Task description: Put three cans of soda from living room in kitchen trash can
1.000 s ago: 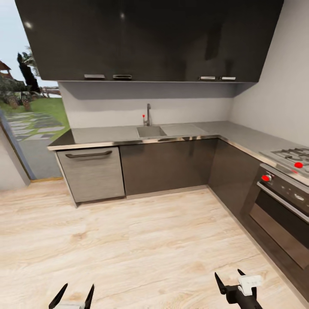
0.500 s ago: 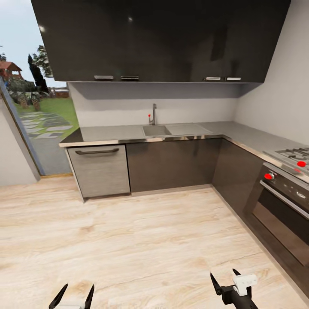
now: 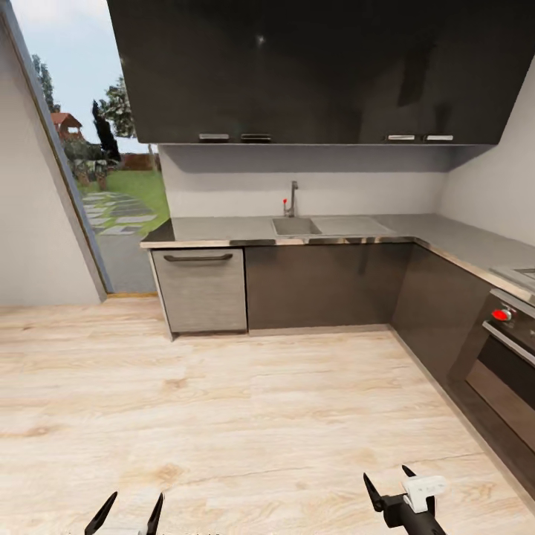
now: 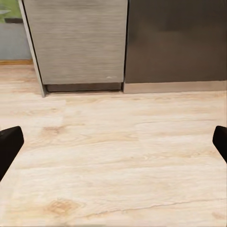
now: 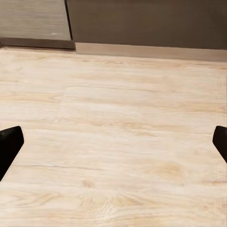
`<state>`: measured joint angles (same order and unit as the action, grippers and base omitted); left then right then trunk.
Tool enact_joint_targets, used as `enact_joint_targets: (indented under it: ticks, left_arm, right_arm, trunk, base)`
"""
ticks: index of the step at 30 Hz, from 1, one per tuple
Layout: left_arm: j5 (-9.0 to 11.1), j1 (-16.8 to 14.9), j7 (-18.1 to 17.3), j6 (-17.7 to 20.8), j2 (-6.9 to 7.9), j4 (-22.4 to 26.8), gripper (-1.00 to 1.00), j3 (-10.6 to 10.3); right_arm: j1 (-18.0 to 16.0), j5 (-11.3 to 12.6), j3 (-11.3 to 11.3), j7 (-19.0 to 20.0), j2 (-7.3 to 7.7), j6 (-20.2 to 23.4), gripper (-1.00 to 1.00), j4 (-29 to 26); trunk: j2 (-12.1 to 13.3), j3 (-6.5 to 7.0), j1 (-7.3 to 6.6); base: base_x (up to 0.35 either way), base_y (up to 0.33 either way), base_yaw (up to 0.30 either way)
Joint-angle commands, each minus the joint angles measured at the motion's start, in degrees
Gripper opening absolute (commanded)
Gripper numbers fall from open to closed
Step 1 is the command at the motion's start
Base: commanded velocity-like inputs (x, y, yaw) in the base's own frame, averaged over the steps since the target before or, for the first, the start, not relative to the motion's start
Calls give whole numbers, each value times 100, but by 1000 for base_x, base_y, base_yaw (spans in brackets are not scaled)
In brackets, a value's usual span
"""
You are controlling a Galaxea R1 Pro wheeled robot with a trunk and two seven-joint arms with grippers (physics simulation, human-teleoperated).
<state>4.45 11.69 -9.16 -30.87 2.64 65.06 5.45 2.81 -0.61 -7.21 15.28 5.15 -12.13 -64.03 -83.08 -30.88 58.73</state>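
Kitchen (image 3: 319, 223) lies ahead of your fingers: dark glossy upper cabinets (image 3: 312, 70), a steel countertop (image 3: 245, 230) running into the corner, and a built-in oven with a red knob (image 3: 502, 314) beyond your right fingers. The square steel sink basin (image 3: 295, 226) looks bare inside, a slim tap (image 3: 293, 198) behind it. Your left gripper (image 3: 125, 514) and right gripper (image 3: 386, 487) both hang with fingers spread apart, holding nothing, over pale wood-plank floor (image 3: 245, 416). A grey dishwasher front (image 4: 78, 42) faces the left fingers.

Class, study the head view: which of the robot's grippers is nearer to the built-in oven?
Right. The right gripper hangs low near the oven at the view's right edge; the left gripper hangs low at the bottom left, farther from the oven.
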Motion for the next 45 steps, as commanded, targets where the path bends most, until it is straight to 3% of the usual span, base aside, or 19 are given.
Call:
enact_joint_targets:
  ticks: [1,33,45]
  left_arm:
    - [1,0,0,8,-2,1,100,0]
    - [-6,0,-2,41,-4,31,100,0]
    - [6,0,-7,26,0,39,100,0]
  right_arm:
    - [-2,0,0,0,1,0,100,1]
    - [0,0,0,2,-5,0,100,4]
    - [-1,0,0,-3,-4,0,100,45]
  trunk:
    - [0,3,0]
    - [0,84,0]
    - [0,114,0]
  base:
    - [3,0,245]
    - [290,0,246]
    - [-154,73,246]
